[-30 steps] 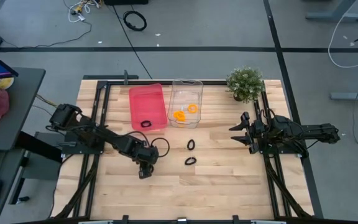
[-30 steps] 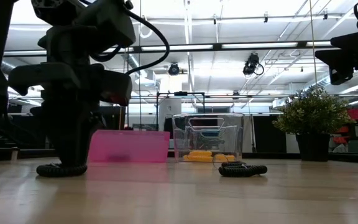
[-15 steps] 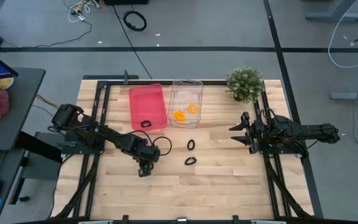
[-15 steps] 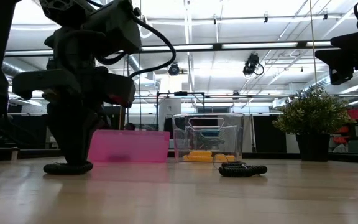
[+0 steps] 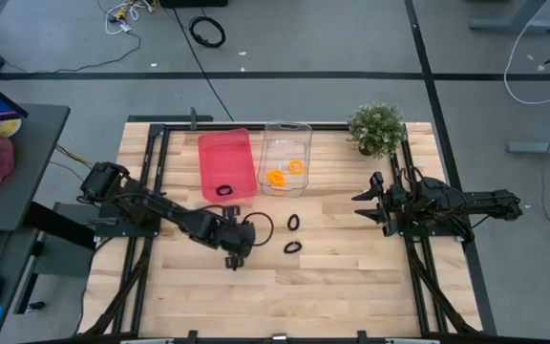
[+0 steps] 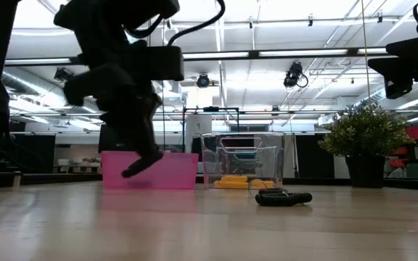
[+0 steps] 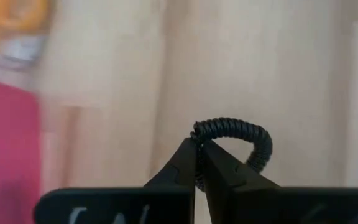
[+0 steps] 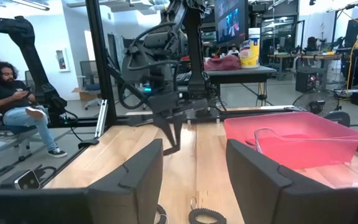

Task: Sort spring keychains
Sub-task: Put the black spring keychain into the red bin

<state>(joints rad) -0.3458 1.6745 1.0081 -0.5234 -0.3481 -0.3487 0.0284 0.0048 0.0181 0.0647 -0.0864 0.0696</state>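
My left gripper hangs over the table's middle, in front of the pink bin, shut on a black spring keychain. Two more black keychains lie flat on the wood to its right. Another black one lies in the pink bin. Orange keychains lie in the clear bin. My right gripper waits open at the table's right side, off the surface. My left gripper pinches one side of the black coiled ring between its two fingertips. The rest of the loop arcs out past the tips. The fingers slant downward, and the keychain is lifted clear of the table.
A potted plant stands at the far right corner. Black frame rails run along the table's left, right and far sides. Open wood lies toward the near edge. A seated person shows beyond the table.
My left gripper has risen from the table and gone toward the right edge, tipping as it went. The black keychain that lay on the wood beneath it is now lifted clear at its fingertips.
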